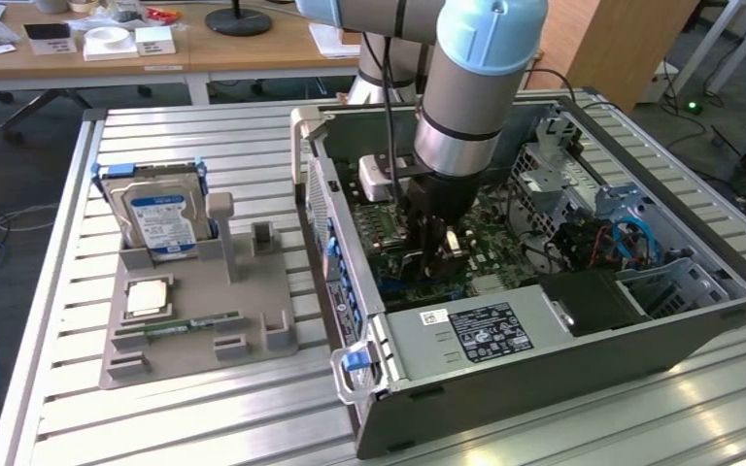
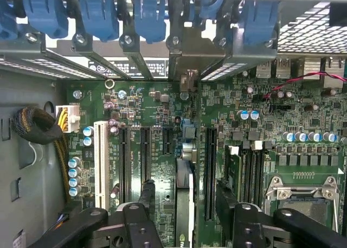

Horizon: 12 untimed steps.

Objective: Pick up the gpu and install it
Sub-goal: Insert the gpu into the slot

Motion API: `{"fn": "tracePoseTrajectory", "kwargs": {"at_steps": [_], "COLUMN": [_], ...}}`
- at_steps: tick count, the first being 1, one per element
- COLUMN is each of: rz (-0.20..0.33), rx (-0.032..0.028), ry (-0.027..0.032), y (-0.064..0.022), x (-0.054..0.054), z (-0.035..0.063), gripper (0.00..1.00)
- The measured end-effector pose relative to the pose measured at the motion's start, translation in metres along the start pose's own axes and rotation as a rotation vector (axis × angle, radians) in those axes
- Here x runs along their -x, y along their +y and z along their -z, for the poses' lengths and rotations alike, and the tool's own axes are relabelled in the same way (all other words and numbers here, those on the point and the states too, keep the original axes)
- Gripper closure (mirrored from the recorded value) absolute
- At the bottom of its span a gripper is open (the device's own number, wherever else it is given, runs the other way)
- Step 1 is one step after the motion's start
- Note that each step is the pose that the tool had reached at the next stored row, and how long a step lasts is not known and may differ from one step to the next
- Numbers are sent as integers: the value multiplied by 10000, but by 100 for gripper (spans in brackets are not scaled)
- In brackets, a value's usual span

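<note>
The gpu stands on edge over the green motherboard inside the open PC case. Its metal bracket lies against the case's rear slot row. My gripper straddles the card, with the black fingers a small gap away from it on each side, so it is open. In the exterior view the gripper is lowered into the middle of the case, close to the board. The tall posts of the grey parts holder carry nothing.
The grey holder at the exterior view's left carries a blue-labelled hard drive, a CPU and a RAM stick. Blue slot clips, a cable bundle, a CPU socket and the power supply crowd the case.
</note>
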<state>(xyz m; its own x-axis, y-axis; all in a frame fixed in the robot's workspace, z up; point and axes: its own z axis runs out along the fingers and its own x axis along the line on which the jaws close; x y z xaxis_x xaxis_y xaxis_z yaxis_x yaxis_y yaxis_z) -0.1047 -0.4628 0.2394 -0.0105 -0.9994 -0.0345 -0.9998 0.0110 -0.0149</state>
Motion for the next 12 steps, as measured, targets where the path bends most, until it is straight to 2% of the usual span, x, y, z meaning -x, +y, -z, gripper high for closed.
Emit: {"fn": "tracePoseTrajectory", "kwargs": {"at_steps": [6, 12], "rz": [0, 0], "rx": [1, 0], "ry": [1, -5], "y": [0, -2], "x": [0, 5], "z": [9, 140], "gripper": [43, 43]}}
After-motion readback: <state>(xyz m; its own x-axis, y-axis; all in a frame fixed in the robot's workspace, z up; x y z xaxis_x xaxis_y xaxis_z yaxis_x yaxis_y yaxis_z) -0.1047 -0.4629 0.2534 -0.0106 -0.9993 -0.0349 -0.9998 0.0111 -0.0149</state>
